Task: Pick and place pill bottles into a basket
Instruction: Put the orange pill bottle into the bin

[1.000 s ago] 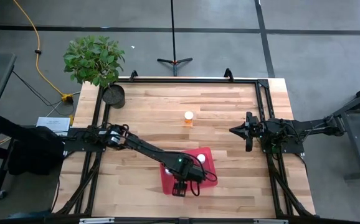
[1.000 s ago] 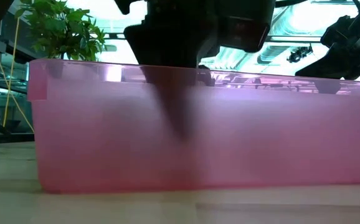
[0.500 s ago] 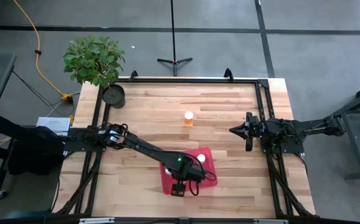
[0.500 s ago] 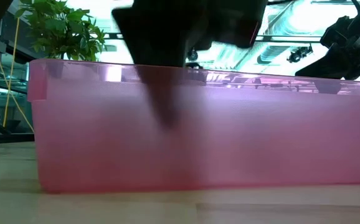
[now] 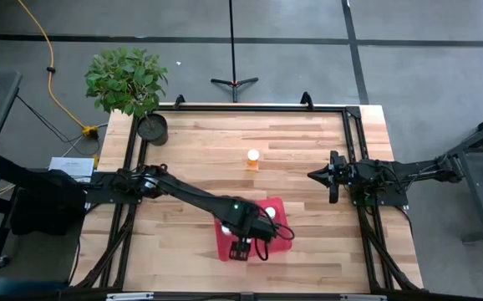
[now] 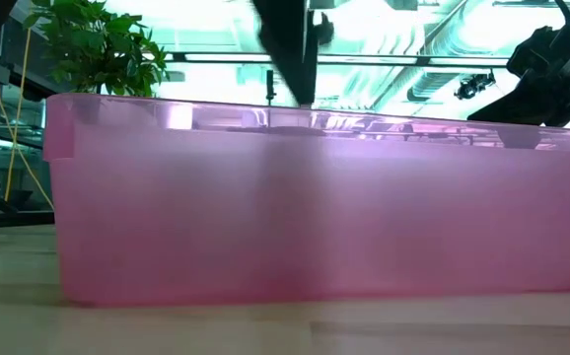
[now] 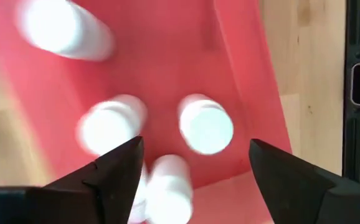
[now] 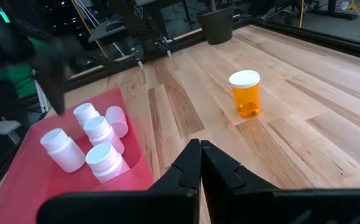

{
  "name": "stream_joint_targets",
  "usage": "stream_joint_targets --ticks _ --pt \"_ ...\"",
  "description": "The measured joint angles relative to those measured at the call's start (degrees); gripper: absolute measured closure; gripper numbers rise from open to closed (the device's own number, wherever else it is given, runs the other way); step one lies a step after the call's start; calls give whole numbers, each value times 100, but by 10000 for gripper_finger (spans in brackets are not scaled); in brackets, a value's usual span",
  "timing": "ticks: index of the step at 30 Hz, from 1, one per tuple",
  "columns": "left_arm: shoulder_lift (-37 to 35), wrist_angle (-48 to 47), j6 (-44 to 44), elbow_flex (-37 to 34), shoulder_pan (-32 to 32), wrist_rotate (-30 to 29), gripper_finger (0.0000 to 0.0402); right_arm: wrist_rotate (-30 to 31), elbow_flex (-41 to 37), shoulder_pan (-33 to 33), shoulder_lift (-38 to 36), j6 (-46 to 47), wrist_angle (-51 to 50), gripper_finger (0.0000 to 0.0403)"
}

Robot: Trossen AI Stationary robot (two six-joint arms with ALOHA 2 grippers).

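The red basket (image 5: 223, 241) stands near the table's front edge, and its wall fills the low view (image 6: 315, 217). Several white pill bottles (image 8: 99, 132) are inside it, and they also show in the left wrist view (image 7: 206, 124). The amber bottle (image 5: 252, 159) stands upright on the bare table behind the basket, and it also shows in the right wrist view (image 8: 245, 93). My left gripper (image 7: 195, 149) is open and empty above the basket's near end (image 5: 241, 249), its fingers (image 6: 290, 49) clear of the rim. My right gripper (image 5: 312, 175) is shut at the table's right side.
A black round pot (image 5: 152, 128) stands at the table's far left corner, with a leafy plant (image 5: 126, 79) growing in it. A black frame runs around the table's edges. Bare wood lies between the basket and the amber bottle.
My left gripper has gone up: in the low view its fingers were down inside the basket and now stand above the rim. The basket and the amber bottle have stayed where they were.
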Motion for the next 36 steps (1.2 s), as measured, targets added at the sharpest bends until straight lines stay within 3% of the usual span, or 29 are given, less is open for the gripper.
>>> stream_joint_targets --ticks 4,8,15,21,27,32,36 --pt "-62 -398 32 769 0 -581 100 40 0 -1 16 0 1 403" --pt "-678 312 -16 437 80 -863 129 41 0 -1 16 2 3 403" --pt "-1557 596 88 422 320 -1623 198 38 0 -2 41 24 1 403" --pt "-2297 1254 592 244 615 -1658 261 36 0 -2 182 66 1 403" --pt "-3228 2636 941 -1184 934 -1280 324 14 0 -2 242 66 1 403" --pt "-4322 3870 734 -3257 1188 -1250 368 -19 0 -2 229 62 -1 403" --pt "-5471 4901 502 -4918 1251 -1345 379 -8 0 0 231 48 5 403"
